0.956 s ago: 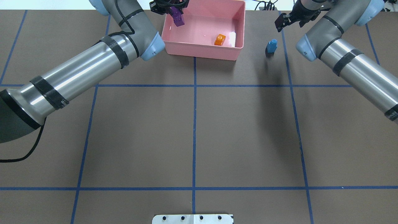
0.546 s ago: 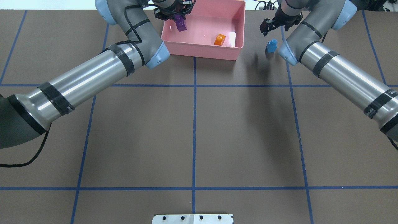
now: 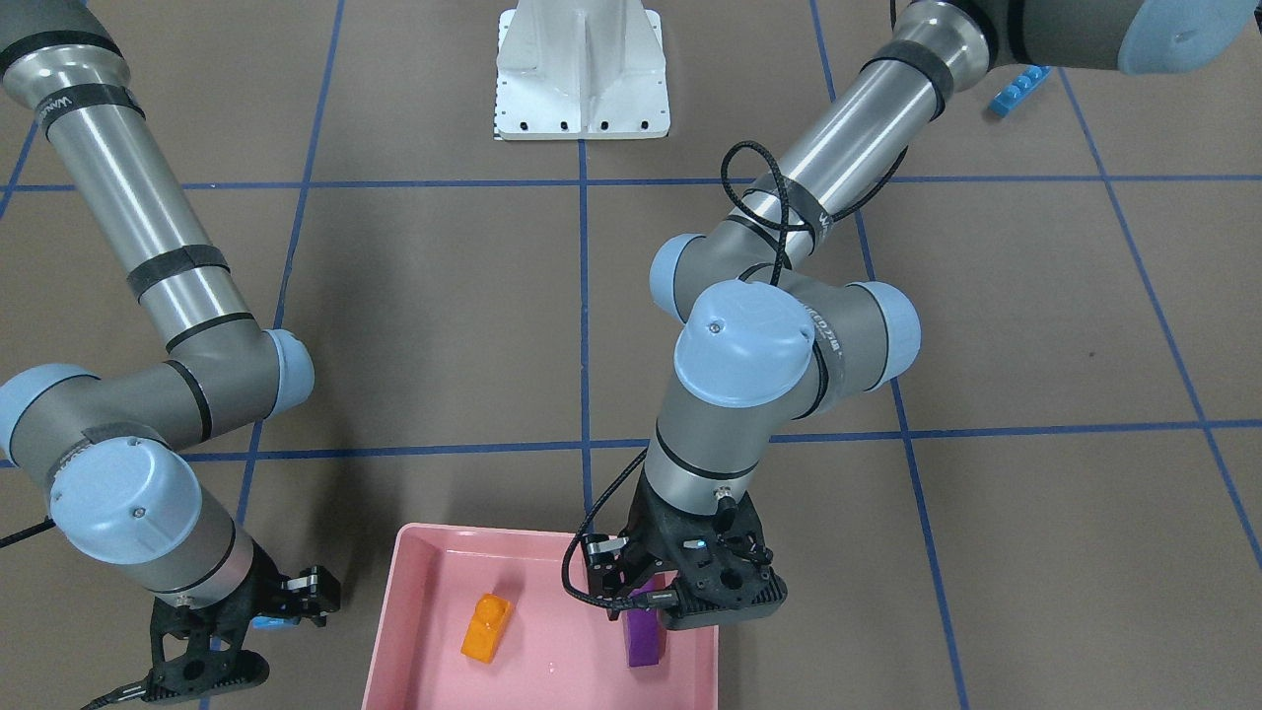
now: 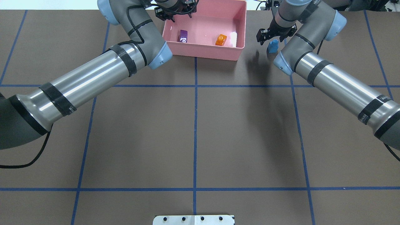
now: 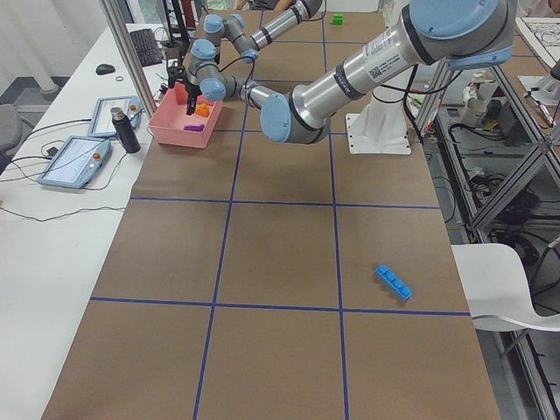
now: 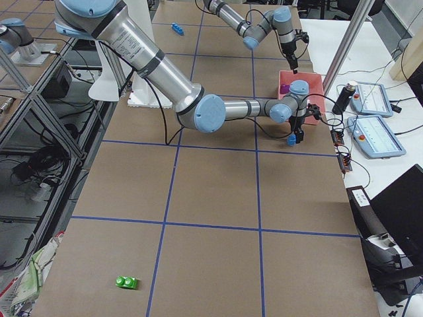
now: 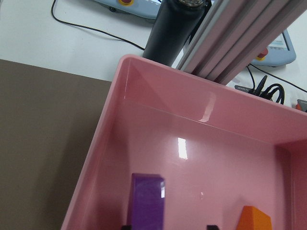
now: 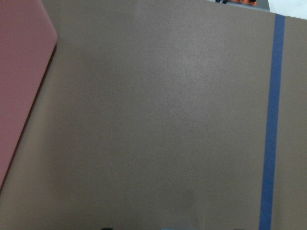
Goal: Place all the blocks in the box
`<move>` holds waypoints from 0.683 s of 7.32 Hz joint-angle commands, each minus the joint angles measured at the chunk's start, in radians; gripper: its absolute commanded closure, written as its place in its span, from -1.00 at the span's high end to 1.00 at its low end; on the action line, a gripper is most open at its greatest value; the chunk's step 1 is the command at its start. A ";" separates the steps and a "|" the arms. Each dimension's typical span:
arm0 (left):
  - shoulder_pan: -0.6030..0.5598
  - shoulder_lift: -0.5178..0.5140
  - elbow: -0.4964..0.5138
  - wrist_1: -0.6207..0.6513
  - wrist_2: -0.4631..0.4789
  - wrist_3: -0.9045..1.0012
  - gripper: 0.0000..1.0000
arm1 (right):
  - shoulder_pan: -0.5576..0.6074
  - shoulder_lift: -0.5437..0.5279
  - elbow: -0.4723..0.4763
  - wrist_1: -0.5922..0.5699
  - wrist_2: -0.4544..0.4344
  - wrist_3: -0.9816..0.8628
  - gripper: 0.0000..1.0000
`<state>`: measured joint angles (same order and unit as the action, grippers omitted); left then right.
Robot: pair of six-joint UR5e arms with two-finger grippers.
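The pink box [image 4: 206, 53] stands at the table's far middle. The purple sloped block [image 4: 183, 35] and the orange block [image 4: 221, 40] lie on its floor, apart. My left gripper [image 4: 176, 14] hangs open and empty over the box's left part, just above the purple block [image 7: 147, 201]. My right gripper [image 3: 237, 636] is open right over the small light blue block [image 4: 272, 47], which stands on the table right of the box. The long light blue block [image 5: 394, 283] and the green block [image 6: 125, 282] lie far off on the table.
A black bottle [image 7: 177, 28] and control tablets [image 5: 74, 157] sit on the white side table beyond the box. The white robot base [image 3: 582, 69] is at the near table edge. Blue tape lines cross the brown table.
My left gripper opened and let the purple block drop onto the box floor. My right arm moved left and down until its gripper came over the small light blue block.
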<state>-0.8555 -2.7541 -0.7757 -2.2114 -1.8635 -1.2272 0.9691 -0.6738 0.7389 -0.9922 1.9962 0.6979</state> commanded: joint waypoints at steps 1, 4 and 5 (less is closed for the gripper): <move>-0.002 -0.004 -0.007 0.001 0.000 -0.003 1.00 | -0.009 -0.004 -0.004 -0.002 0.001 0.038 -0.17; -0.007 -0.001 -0.141 0.132 -0.049 -0.002 1.00 | 0.031 -0.003 0.017 -0.002 0.024 0.054 -1.00; -0.007 0.002 -0.255 0.300 -0.106 0.009 1.00 | 0.057 -0.010 0.063 -0.008 0.077 0.051 -1.00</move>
<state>-0.8613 -2.7549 -0.9138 -2.0780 -1.9125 -1.2263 0.9957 -0.6786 0.7614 -0.9950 2.0257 0.7507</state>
